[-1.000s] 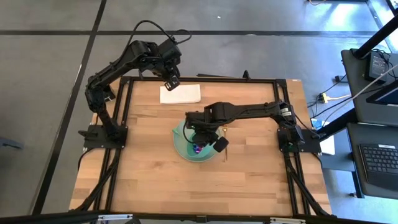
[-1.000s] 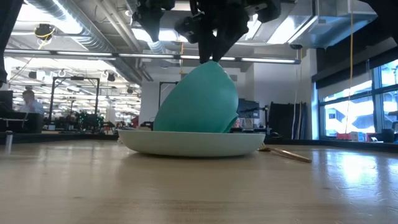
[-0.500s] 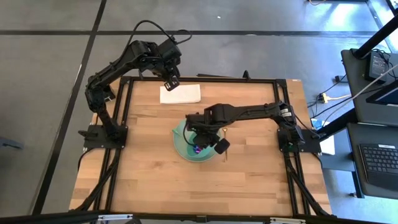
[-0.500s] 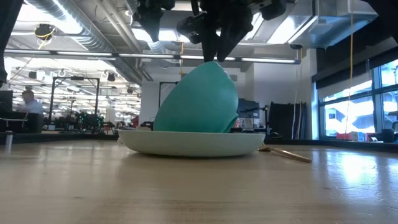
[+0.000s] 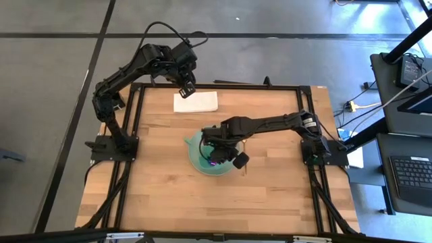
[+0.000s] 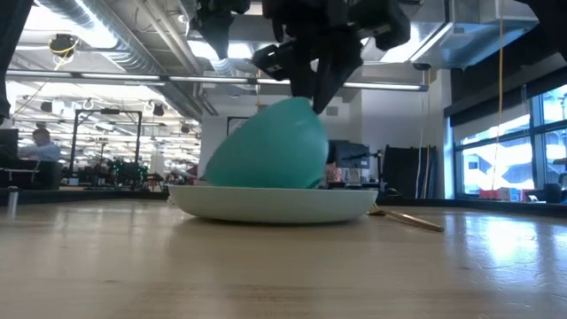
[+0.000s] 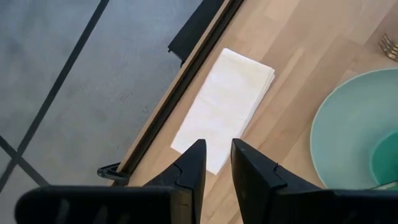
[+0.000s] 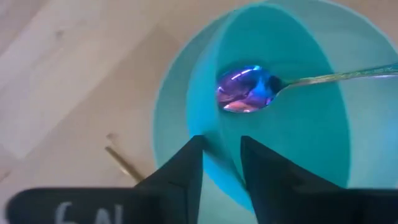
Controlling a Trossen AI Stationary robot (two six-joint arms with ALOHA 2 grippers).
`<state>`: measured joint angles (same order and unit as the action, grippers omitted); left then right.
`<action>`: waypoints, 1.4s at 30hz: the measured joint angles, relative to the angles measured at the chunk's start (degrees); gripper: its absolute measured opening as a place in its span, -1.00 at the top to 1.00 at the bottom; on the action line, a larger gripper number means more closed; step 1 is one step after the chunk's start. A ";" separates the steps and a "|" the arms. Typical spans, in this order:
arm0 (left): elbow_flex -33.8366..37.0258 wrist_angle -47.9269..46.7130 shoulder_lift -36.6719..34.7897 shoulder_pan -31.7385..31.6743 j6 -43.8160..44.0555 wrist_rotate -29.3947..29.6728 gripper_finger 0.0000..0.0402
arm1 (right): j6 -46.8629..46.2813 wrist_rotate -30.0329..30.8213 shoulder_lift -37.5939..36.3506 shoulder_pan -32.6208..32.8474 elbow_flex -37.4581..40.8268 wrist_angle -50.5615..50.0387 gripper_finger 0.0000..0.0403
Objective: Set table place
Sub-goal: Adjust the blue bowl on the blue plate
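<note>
The pale green plate (image 6: 275,203) lies on the wooden table (image 5: 162,196). The teal bowl (image 6: 266,151) stands steeply tilted on the plate, resting on its lower side. The spoon's purple head (image 8: 242,89) lies inside the bowl, and its handle (image 8: 342,74) runs out over the rim. The gold fork (image 6: 412,219) lies on the table beside the plate. My right gripper (image 8: 221,162) is over the plate, shut on the bowl's upper rim. My left gripper (image 7: 217,155) hangs empty over the white napkin (image 7: 224,106) at the far edge, its fingers nearly together. My right gripper holds the bowl by the raised part of its rim (image 8: 219,140), one finger inside the bowl and one outside. The fingers come from above, pointing down. The bowl is tilted, its held rim (image 6: 306,99) uppermost and its lower side on the plate.
The folded white napkin (image 5: 196,101) lies at the table's far edge, left of the middle. Black frame rails (image 5: 128,169) run along the table's sides. Bare wood lies on the near half of the table.
My right gripper has gone a little down, keeping hold of the rim. The bowl has tipped lower with it. Its top has sunk and shifted sideways, while its lower side has stayed on the plate.
</note>
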<state>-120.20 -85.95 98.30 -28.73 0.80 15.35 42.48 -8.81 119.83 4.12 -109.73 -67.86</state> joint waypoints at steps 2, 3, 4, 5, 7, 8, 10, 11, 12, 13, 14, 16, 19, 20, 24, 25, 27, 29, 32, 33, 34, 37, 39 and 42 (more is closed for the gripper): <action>0.00 0.02 0.00 0.00 0.00 0.00 0.66 | 0.00 1.99 0.02 0.02 0.79 1.31 0.56; 0.00 0.02 0.00 0.00 0.02 0.00 0.66 | 0.00 2.57 0.01 0.00 1.27 1.77 0.63; 0.00 0.02 0.00 0.00 0.02 0.00 0.66 | -0.04 2.72 0.07 -0.04 1.68 1.93 0.73; 0.00 0.02 0.00 0.00 0.02 0.00 0.66 | -0.24 2.67 0.11 -0.09 1.92 1.97 0.84; 0.00 0.00 0.00 0.00 0.04 0.00 0.66 | -0.20 3.13 0.13 -0.20 2.53 2.35 0.93; 0.00 0.02 0.00 0.00 0.04 0.00 0.66 | -0.52 3.19 0.13 -0.23 2.64 2.96 0.93; 0.00 0.00 0.00 -0.02 0.04 0.00 0.66 | -2.81 4.18 0.11 -0.26 3.29 3.33 0.92; 0.00 0.00 0.00 0.00 0.04 0.00 0.66 | -3.56 4.26 0.16 -0.26 3.41 3.45 0.93; 0.00 0.02 0.00 0.00 0.04 0.00 0.66 | -4.20 4.07 0.17 -0.26 3.43 3.86 0.94; 0.00 0.01 0.00 -0.01 0.05 0.00 0.66 | -4.66 4.04 0.17 -0.26 3.40 4.19 0.95; 0.00 0.02 0.00 -0.01 0.05 0.00 0.66 | -4.91 3.95 0.15 -0.26 3.40 4.51 0.96; 0.00 0.02 0.00 -0.01 0.06 0.00 0.66 | -6.62 3.58 0.15 -0.25 3.40 5.98 0.96; 0.00 0.02 0.00 0.00 0.07 0.00 0.66 | -8.41 2.94 0.15 -0.07 3.38 6.69 0.96; 0.00 0.03 0.00 0.00 0.07 0.00 0.66 | -9.30 2.61 0.19 0.06 3.38 6.91 0.96; 0.00 0.04 0.00 0.00 0.07 0.00 0.66 | -11.20 2.72 1.50 0.84 3.31 6.58 0.96; 0.00 0.05 0.00 0.00 0.07 0.00 0.66 | -11.68 2.72 2.01 1.09 3.30 6.74 0.96; 0.00 0.09 0.00 0.00 0.09 0.00 0.66 | -12.93 2.86 3.29 1.48 3.30 6.82 0.96; 0.00 0.09 0.00 0.00 0.09 0.00 0.66 | -13.81 4.54 4.17 1.92 3.27 7.06 0.96; 0.00 0.09 0.00 0.00 0.09 0.00 0.66 | -15.16 8.53 5.20 2.50 3.15 7.54 0.96; 0.00 0.09 0.00 0.00 0.08 0.00 0.66 | -16.10 9.43 5.43 2.62 3.14 7.82 0.96; 0.00 0.09 0.00 0.00 0.09 0.00 0.66 | -17.00 9.53 5.53 2.66 3.13 8.03 0.95; 0.00 0.09 0.00 0.00 0.07 0.00 0.66 | -19.71 9.04 5.58 2.82 3.12 8.05 0.88; 0.00 0.09 0.00 0.00 0.09 0.00 0.66 | -21.36 8.62 5.77 2.86 3.19 7.77 0.81; 0.00 0.09 0.00 0.00 0.09 0.01 0.66 | -23.58 8.65 5.90 2.90 3.30 7.37 0.72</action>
<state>-120.20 -85.86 98.30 -28.73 0.89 15.36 18.90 -0.16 125.73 7.02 -106.43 -60.49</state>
